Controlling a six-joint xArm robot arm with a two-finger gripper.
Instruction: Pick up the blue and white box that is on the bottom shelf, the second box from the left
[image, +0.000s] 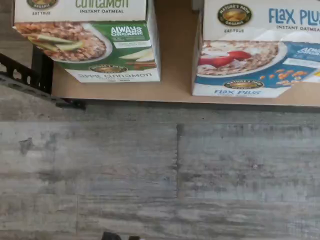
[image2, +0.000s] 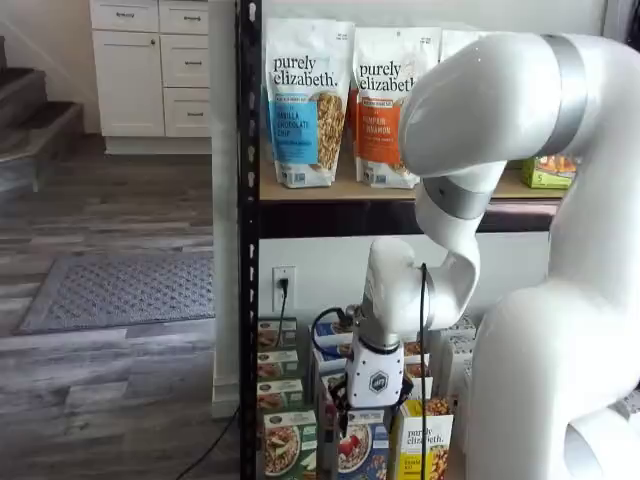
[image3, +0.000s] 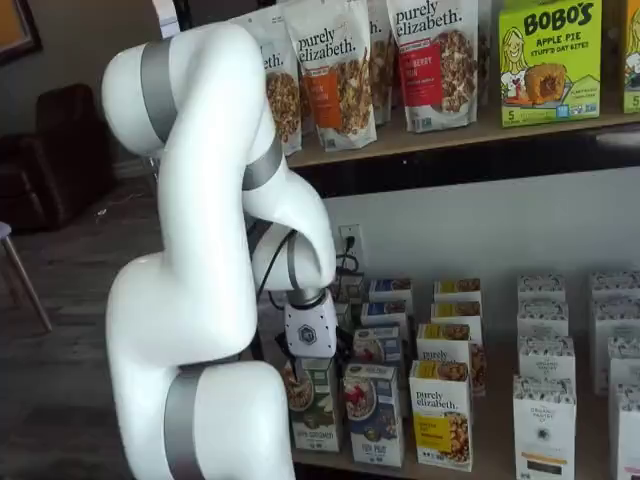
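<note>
The blue box (image3: 372, 412) stands upright at the front edge of the bottom shelf (image: 175, 90), with the green box (image3: 316, 402) just beside it and a yellow box (image3: 441, 412) on its other side. My gripper (image3: 308, 352) hangs above and in front of the row, nearer the green box, so I judge I must shift sideways toward the blue box, whose long axis runs vertical. In the wrist view it sits off to one side. My fingers are spread.
</note>
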